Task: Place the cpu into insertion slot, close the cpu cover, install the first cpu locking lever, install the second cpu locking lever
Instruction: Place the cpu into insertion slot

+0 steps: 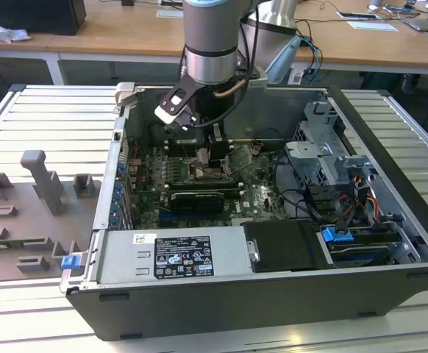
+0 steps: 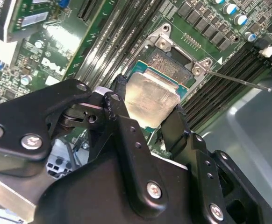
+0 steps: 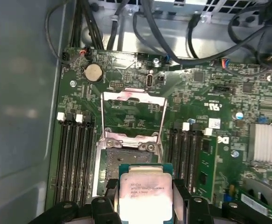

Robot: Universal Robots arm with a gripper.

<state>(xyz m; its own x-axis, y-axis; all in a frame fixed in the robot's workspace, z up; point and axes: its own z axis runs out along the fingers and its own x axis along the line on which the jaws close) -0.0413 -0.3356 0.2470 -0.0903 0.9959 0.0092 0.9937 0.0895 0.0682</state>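
Gripper and load: in the second wrist view the black two-fingered gripper point(image 2: 145, 112) is clamped on the cpu point(image 2: 151, 95), a small flat square chip with a pale silvery-beige metal top. One black finger point(image 2: 122, 116) bears on each of two opposite edges.

Position of the chip: it sits over the near edge of the insertion slot point(image 2: 173, 63), a square dark-centred socket ringed by a silvery metal frame on the green circuit board point(image 3: 211, 93). Contact with the socket cannot be determined. Most of the socket's centre remains uncovered beyond the chip.

Beside the socket, a thin bare metal rod point(image 2: 239, 80) runs outward over the long black memory slots point(image 3: 75, 158) that flank the socket on both sides.

Cover: in the first wrist view the cpu cover point(image 3: 133, 95), a thin square silvery frame plate with a large window, is swung open and lies over the board on the far side of the socket.

Farther on: a round silver coin cell point(image 3: 94, 72), then black cables point(image 3: 150, 28).

Exterior view: the grey robot arm point(image 1: 210, 44) reaches down into an open black computer case point(image 1: 199, 312).
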